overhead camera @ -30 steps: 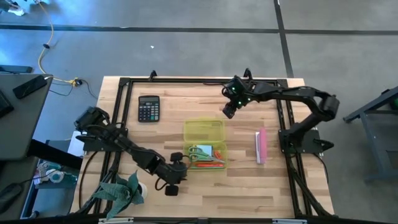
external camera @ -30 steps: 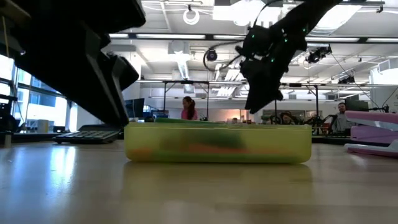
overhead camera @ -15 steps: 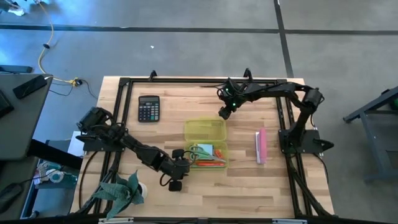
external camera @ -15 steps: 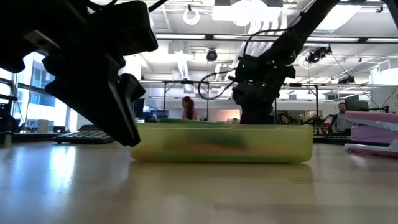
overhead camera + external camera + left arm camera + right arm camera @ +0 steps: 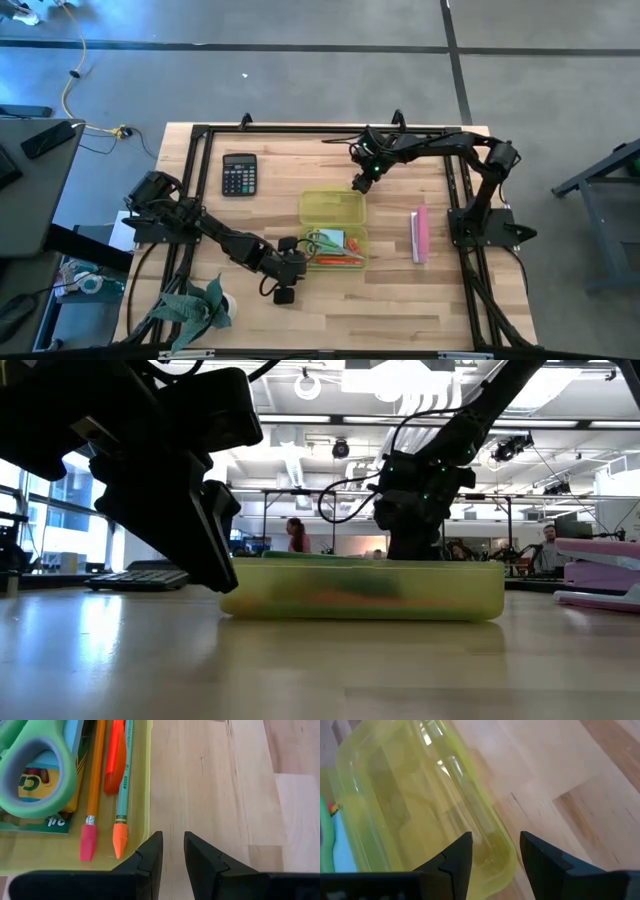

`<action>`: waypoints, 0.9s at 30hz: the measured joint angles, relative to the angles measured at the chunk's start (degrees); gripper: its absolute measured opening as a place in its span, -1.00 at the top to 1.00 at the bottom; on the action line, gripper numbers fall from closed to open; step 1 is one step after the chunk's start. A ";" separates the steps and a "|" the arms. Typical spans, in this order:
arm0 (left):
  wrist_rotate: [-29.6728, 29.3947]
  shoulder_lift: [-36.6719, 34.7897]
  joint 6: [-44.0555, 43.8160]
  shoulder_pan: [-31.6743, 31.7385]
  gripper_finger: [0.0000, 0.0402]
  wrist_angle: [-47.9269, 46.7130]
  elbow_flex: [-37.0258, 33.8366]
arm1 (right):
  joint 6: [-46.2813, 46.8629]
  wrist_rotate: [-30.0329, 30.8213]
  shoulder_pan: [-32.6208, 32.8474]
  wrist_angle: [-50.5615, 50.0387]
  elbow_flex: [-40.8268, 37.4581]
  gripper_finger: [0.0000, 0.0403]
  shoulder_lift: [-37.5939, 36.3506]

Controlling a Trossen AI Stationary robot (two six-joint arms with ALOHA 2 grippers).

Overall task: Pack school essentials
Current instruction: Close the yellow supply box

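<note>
While our left gripper (image 5: 173, 851) sits at the case's (image 5: 333, 208) seven o'clock corner, fingers narrowly apart and gripping nothing, our right gripper (image 5: 492, 851), spread wider, straddles its one o'clock rim. Scissors (image 5: 35, 775), pens (image 5: 116, 755) and pencil (image 5: 123, 785) lie inside.

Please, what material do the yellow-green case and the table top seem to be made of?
The yellow-green case looks like translucent, glossy plastic: the wood grain shows through its wall, and its rounded rim carries bright highlights. The table top looks like light wood in joined planks with a smooth, slightly glossy finish: grain lines and plank seams are visible.
</note>
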 joint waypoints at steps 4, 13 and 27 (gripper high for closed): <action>-0.04 0.00 0.13 0.00 0.65 0.26 0.00 | -1.68 0.00 0.00 1.20 0.00 0.23 0.00; -0.06 0.00 0.71 0.00 0.65 0.22 0.00 | -5.74 1.44 1.89 6.46 0.00 0.23 0.04; -0.05 0.00 1.65 0.29 0.65 0.23 0.00 | -12.05 10.76 7.57 18.07 0.00 0.23 0.07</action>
